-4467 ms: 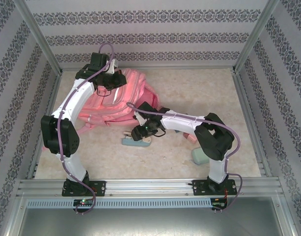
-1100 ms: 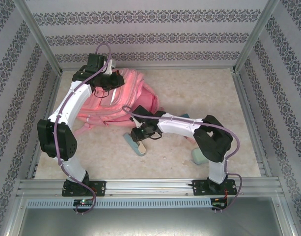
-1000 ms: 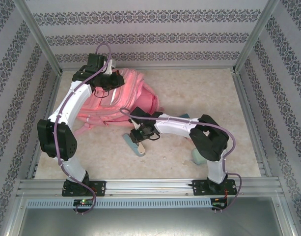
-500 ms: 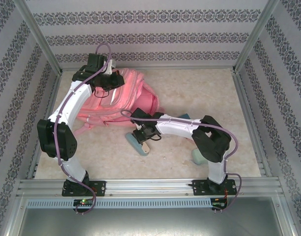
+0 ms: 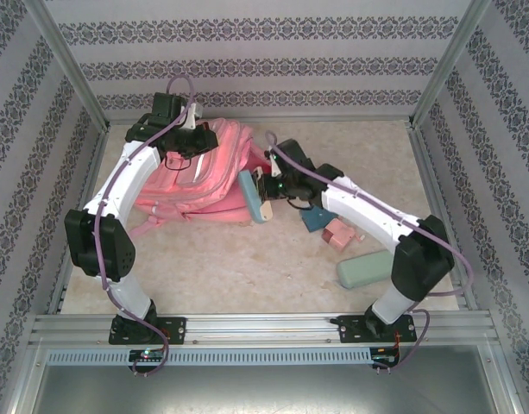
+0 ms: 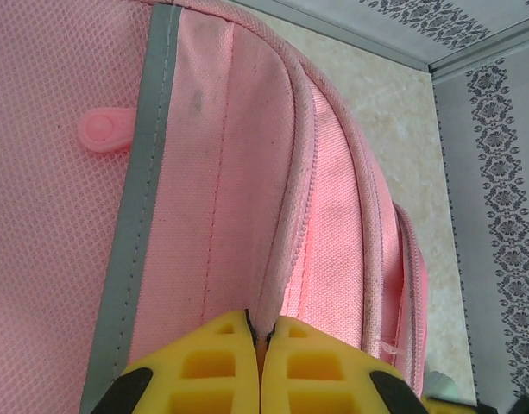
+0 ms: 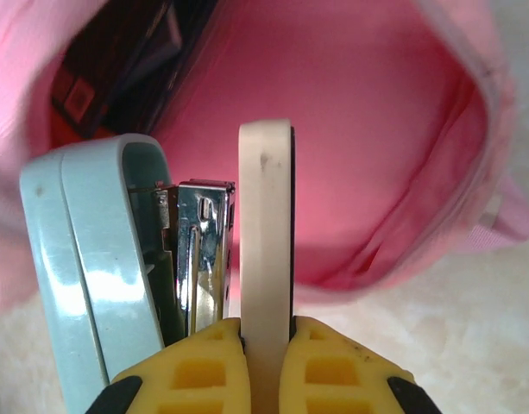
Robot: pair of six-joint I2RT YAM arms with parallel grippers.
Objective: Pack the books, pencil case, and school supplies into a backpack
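The pink backpack (image 5: 204,177) lies at the back left, its mouth (image 7: 376,129) facing right. My left gripper (image 6: 260,323) is shut on a fold of the bag's pink rim by the zipper, seen at the bag's top (image 5: 195,142). My right gripper (image 7: 264,323) is shut on the cream base of a teal stapler (image 7: 100,250) and holds it at the bag's mouth (image 5: 255,194). The stapler's metal magazine stands hinged away from the base. Dark books (image 7: 117,69) show inside the bag.
On the table right of the bag lie a small teal pad (image 5: 314,217), a pink boxy thing (image 5: 337,233) and a mint-green oblong pencil case (image 5: 365,269). Metal frame rails and patterned walls close in the table on all sides.
My right gripper closed on the stapler on the table, lifted it and swung it back to the backpack's mouth. The left arm has kept its hold on the rim.
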